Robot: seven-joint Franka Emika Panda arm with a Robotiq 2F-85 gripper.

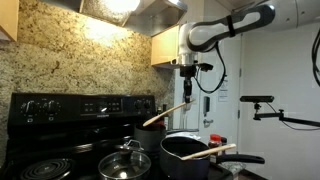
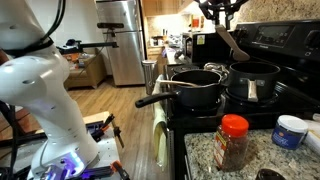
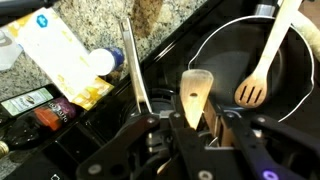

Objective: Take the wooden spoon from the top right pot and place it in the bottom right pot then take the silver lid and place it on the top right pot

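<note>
Two fingers (image 1: 187, 90), nearly closed, pinch the wooden spoon (image 1: 165, 113).

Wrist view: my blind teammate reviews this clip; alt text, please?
The fingers grip a wooden spoon over a black stove. Beside it, a black pot holds a slotted wooden spatula; packets lie on the granite counter.

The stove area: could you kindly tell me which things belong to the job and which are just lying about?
Job: wooden spoon held in the gripper, small grey pot, wide black pot, silver lid.
Lying about: second wooden utensil in the black pot, spice jar, white tub, fridge.
</note>
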